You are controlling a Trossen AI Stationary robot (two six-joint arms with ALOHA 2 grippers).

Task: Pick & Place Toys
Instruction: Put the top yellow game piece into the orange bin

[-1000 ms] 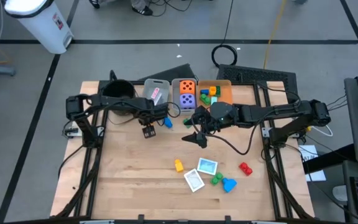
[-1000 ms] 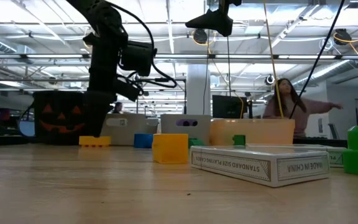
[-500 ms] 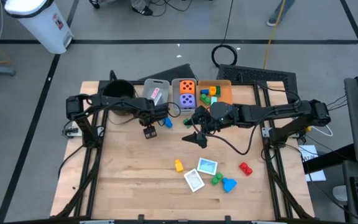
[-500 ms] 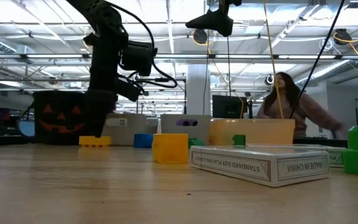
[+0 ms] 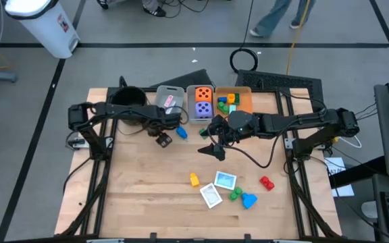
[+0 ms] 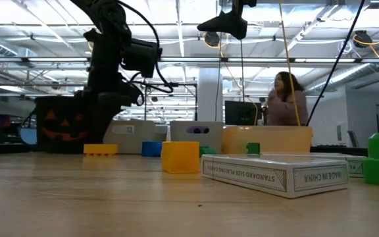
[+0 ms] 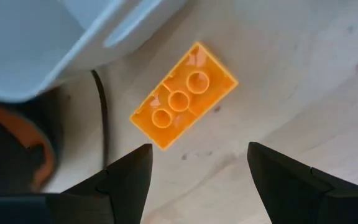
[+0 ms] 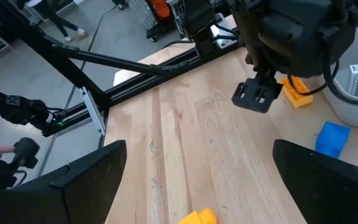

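One orange block [image 7: 183, 95] beneath left gripper [image 7: 197, 171]

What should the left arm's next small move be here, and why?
Probably lower the left gripper straight down around the orange block. Its fingers are open, and the block lies flat on the table just ahead of them, beside the grey bin, untouched.

Foam dice in the grey middle bin: two, one orange foam die [image 5: 203, 94] and one purple foam die [image 5: 203, 106]
Flat white-and-teal cards on the worktop: two, [image 5: 225, 181] and [image 5: 211, 196]
Bins: three, at 12 o'clock
Black pot [image 5: 128, 98]: one
Orange three-stud plastic block [image 7: 183, 96]: one
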